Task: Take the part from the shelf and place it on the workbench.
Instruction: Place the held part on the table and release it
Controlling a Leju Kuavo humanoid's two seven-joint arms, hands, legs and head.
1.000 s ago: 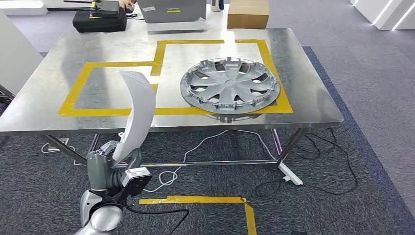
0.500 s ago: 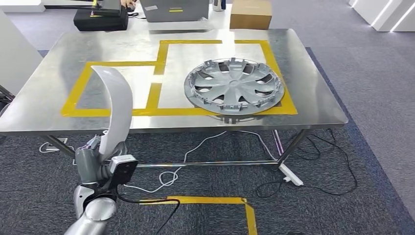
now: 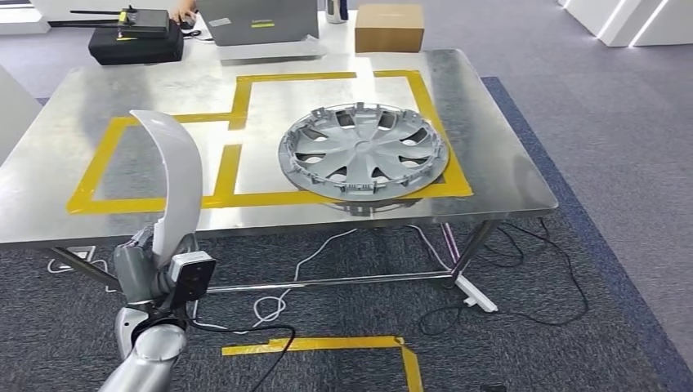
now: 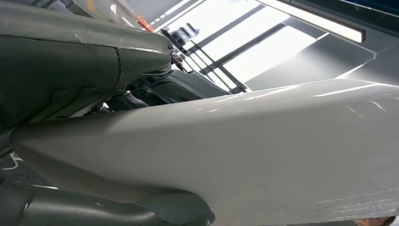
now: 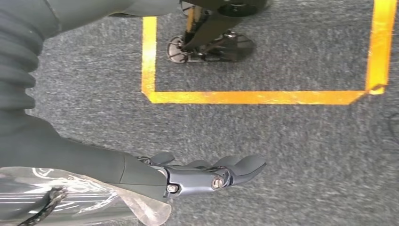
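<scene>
Head view: the left robot hand (image 3: pixel 151 257) grips the lower end of one curved white part (image 3: pixel 173 175), which rises upright in front of the near edge of the metal surface (image 3: pixel 507 163). The part's top overlaps the left yellow tape outline (image 3: pixel 98 167). One grey wheel cover (image 3: pixel 364 151) lies flat on the surface, across the near right corner of the larger tape outline. Behind the surface stand one cardboard box (image 3: pixel 390 28), one laptop (image 3: pixel 257 20) and one black case (image 3: pixel 135 42). Cables (image 3: pixel 343 245) trail on the carpet below.

Left wrist view: the part (image 4: pixel 263 155) is seen close, clamped between the thick grey thumb and darker fingers of the left robot hand (image 4: pixel 84 103).

Right wrist view: the right robot hand (image 5: pixel 207 174) hangs over grey carpet, fingers stretched out and holding nothing, near a yellow floor tape corner (image 5: pixel 254 96)
</scene>
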